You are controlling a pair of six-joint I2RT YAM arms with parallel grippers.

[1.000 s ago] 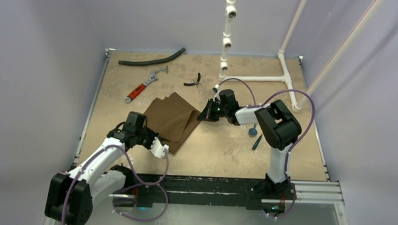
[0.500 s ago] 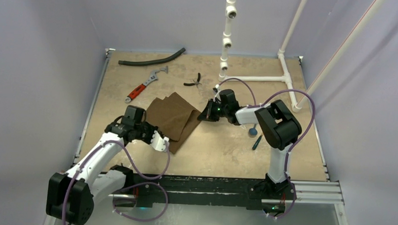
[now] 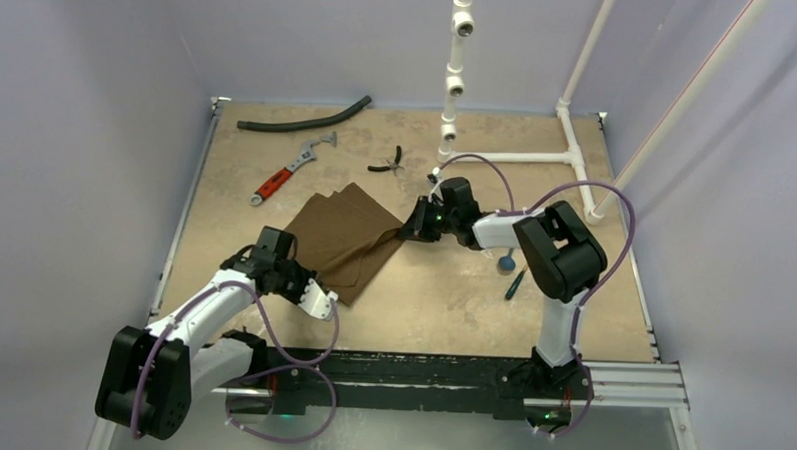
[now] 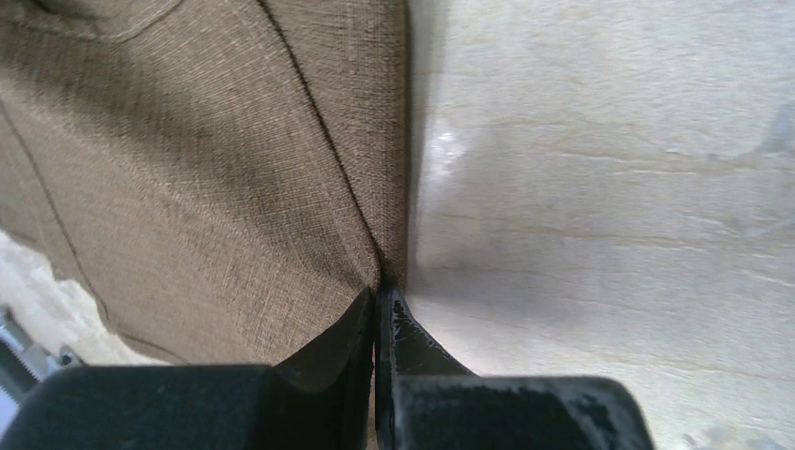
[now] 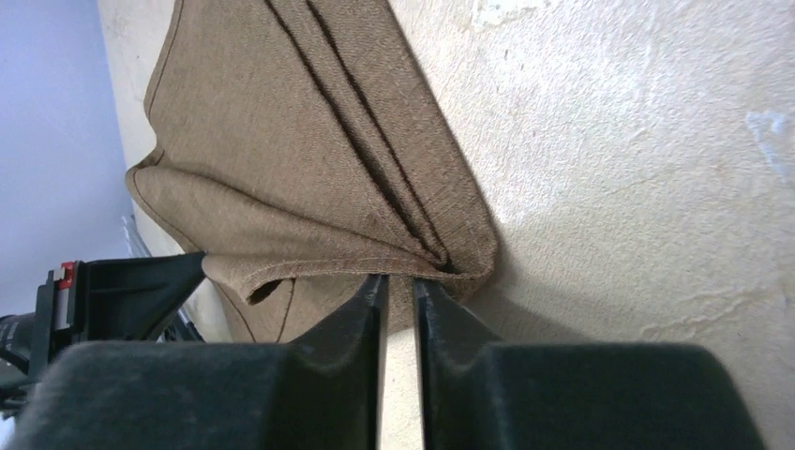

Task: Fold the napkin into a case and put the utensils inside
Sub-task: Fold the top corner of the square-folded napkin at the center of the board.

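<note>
A: Start with the table (image 3: 442, 307). The napkin (image 3: 346, 238) lies left of centre, folded into stacked layers that fan out at the far corner, and it is stretched between the two arms.

B: The left gripper (image 4: 380, 300) has the near-left edge. Its jaws are pressed right together with cloth pinched at the tips, and creases run straight into the bite.

A: And the right gripper (image 5: 398, 281)?

B: It's at the right-hand corner. The jaws are a sliver apart and bare table shows through the slit. The folded corner sits right at the tips, but I can't tell whether they have any of it.

A: How do you think the cloth will handle?

B: It looks soft, light and limp, with a coarse weave. It should crease easily, but I expect the layers to slide over each other if they're dragged. I'd take it by a hemmed corner, catching all the layers in the pinch, and keep it taut between two corners. A grab in the middle would only bunch it.

A: And the small stuff?

B: The spoon (image 3: 506, 261), with its blue bowl, is peeking out by the right arm. The dark utensil (image 3: 513, 285) is just nearer than the spoon. Both are well apart from the napkin and neither is inside anything yet.
</note>
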